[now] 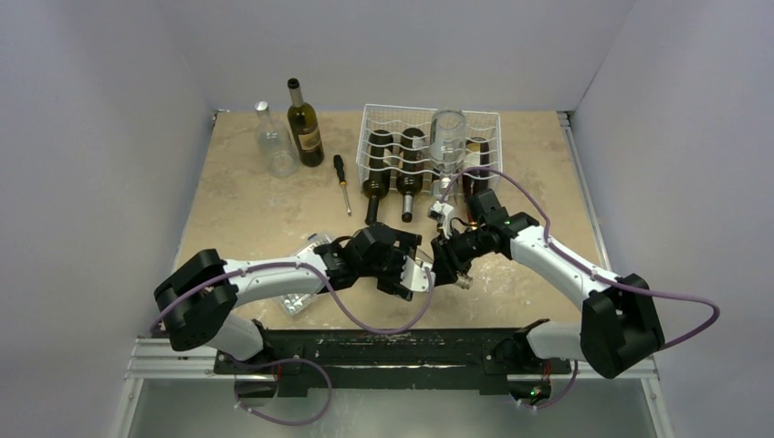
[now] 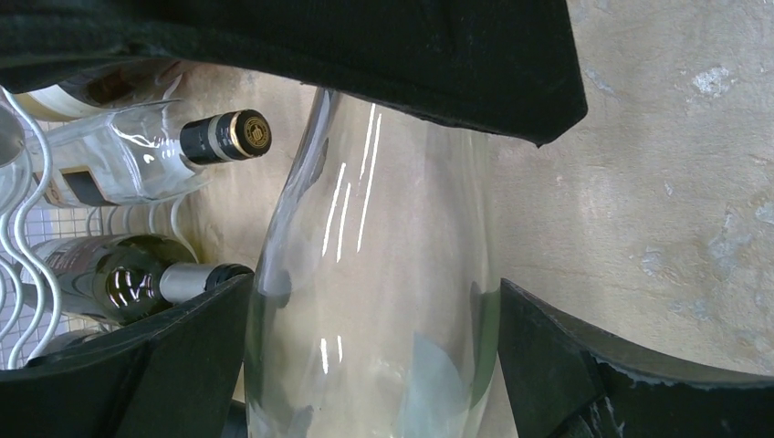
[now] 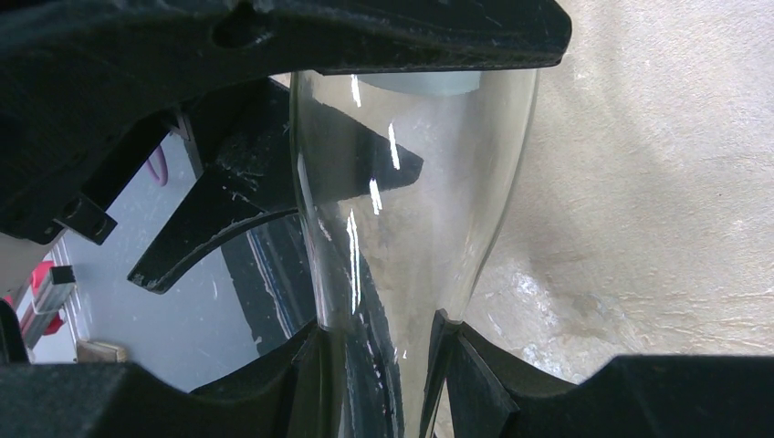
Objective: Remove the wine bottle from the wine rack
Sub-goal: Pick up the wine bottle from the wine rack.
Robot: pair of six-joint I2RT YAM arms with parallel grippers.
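From above, the clear bottle [image 1: 447, 137] in the right jaws is over the open table, in front of the white wire rack [image 1: 383, 117]. Left wrist: the left jaws gape wide, holding nothing. The bottle's body sits between them, with racked bottles [image 2: 119, 283] to their left. Right wrist: the right jaws pinch the neck. Best to close the left jaws gently on the body before swinging clear — glass slips, and the neighbours are near.
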